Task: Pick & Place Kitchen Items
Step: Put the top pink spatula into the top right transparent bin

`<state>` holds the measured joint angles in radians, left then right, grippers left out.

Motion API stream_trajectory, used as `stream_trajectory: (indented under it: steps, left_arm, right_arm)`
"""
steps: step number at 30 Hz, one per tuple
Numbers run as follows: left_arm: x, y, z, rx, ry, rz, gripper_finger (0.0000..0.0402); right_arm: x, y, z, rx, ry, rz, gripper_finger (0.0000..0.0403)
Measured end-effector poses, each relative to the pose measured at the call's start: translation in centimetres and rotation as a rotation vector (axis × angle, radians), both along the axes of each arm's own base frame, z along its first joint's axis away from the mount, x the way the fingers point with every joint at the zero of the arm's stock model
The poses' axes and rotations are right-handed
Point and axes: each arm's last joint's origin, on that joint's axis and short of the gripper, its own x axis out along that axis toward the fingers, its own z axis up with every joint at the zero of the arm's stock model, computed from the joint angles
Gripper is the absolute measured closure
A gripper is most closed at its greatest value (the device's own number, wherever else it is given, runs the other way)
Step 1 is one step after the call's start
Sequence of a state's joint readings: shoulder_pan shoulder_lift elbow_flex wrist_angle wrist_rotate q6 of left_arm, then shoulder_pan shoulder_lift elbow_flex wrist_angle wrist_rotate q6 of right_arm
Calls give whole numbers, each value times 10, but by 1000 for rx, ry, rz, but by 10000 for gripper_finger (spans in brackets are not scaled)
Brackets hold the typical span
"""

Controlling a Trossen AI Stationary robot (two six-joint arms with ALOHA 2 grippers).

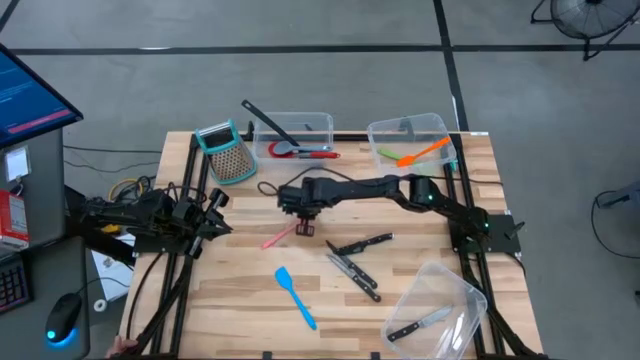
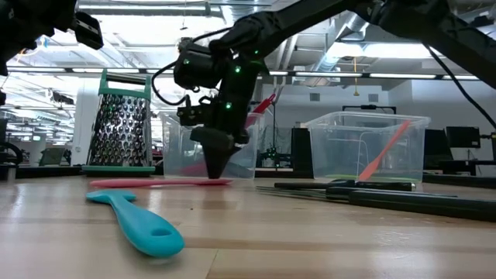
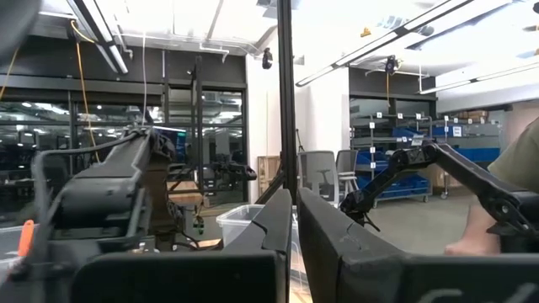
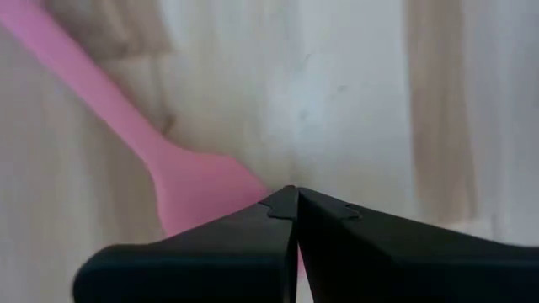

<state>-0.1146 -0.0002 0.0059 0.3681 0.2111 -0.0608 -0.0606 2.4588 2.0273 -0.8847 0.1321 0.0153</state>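
A pink spatula [image 1: 278, 239] lies flat on the table's middle; it also shows in the low view [image 2: 147, 183]. My right gripper [image 1: 303, 230] points down at the spatula's blade end and is shut and empty. A blue spatula [image 1: 296, 296] lies nearer the front edge. Several black-handled knives [image 1: 355, 262] lie to the right of the gripper. My left gripper [image 1: 214, 214] waits shut and empty at the table's left edge. My right gripper's two fingertips are shut together at the pink spatula's blade [image 4: 210, 189], with nothing between them. The fingers come from above, pointing down [image 2: 217, 174]. The spatula lies flat on the table, its handle reaching toward the table's left.
A teal-framed grater [image 1: 228, 152] stands at the far left. A clear bin [image 1: 318, 124] behind holds a red-headed spatula and a black ladle. Another bin [image 1: 405, 127] holds orange and green utensils. A tipped bin [image 1: 458, 285] at the near right holds a knife.
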Motion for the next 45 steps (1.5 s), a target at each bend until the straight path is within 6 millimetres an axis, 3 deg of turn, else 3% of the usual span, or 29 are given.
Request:
stream_trajectory:
  steps: [6, 11, 18, 22, 27, 34, 39, 45]
  left_arm:
    - [0, 0, 0, 0, 0, 0, 393]
    - [0, 0, 0, 0, -1, 0, 393]
    - [0, 0, 0, 0, -1, 0, 393]
    - [0, 0, 0, 0, -2, 0, 393]
    - [0, 0, 1, -1, -8, 0, 393]
    - [0, 0, 1, -1, -8, 0, 393]
    - [0, 0, 1, -1, -8, 0, 393]
    - [0, 0, 1, -1, -8, 0, 393]
  right_arm:
    - [-5, 17, -1, 3, 56, 6, 403]
    - [-7, 23, 12, 7, 86, -14, 403]
    - [-14, 21, 58, 36, 17, 82, 399]
    - [-17, 30, 81, 113, -43, 170, 361]
    - [-30, 39, 102, 154, -59, 211, 277]
    - [-50, 49, 83, 161, -156, 197, 168]
    - [-59, 46, 48, 148, -322, 192, 154]
    - [-51, 44, 7, 130, -411, 218, 153]
